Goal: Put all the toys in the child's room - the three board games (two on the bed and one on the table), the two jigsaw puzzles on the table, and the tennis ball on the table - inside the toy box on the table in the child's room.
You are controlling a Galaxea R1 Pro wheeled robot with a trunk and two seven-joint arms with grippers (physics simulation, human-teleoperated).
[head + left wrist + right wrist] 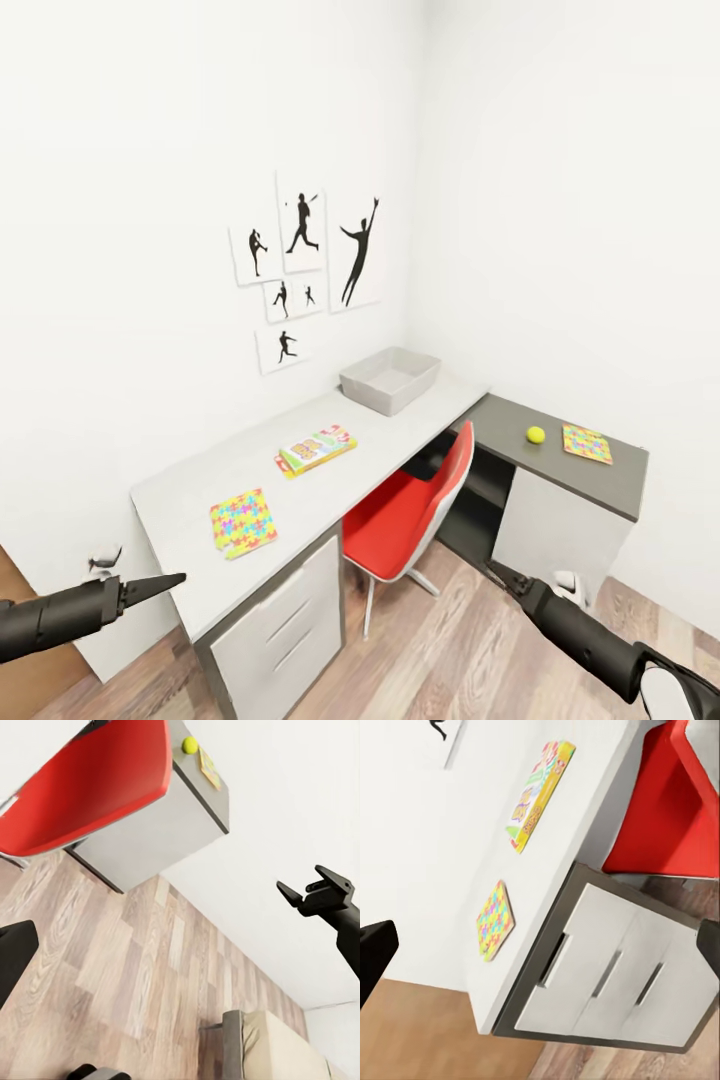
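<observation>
On the white table (200, 480) a light-grey toy box (390, 378) stands at the far end, by the wall. A yellow-edged board game (316, 449) lies mid-table (538, 793). One jigsaw puzzle (243, 522) lies near the table's near end (495, 919). On the lower dark-grey section rest the tennis ball (536, 434) (190, 745) and a second jigsaw puzzle (586, 443) (209, 766). My left gripper (175, 579) hangs open and empty just off the table's near left corner. Low over the floor, right of the chair, my right gripper (494, 571) is open and empty too. A corner of the bed (277, 1050) is visible.
A red chair (410, 510) is pushed under the table between the white drawers (285, 625) and the dark cabinet section. Baseball-player silhouette pictures (305, 265) hang on the wall. Wood-plank floor (450, 660) lies open in front of the table.
</observation>
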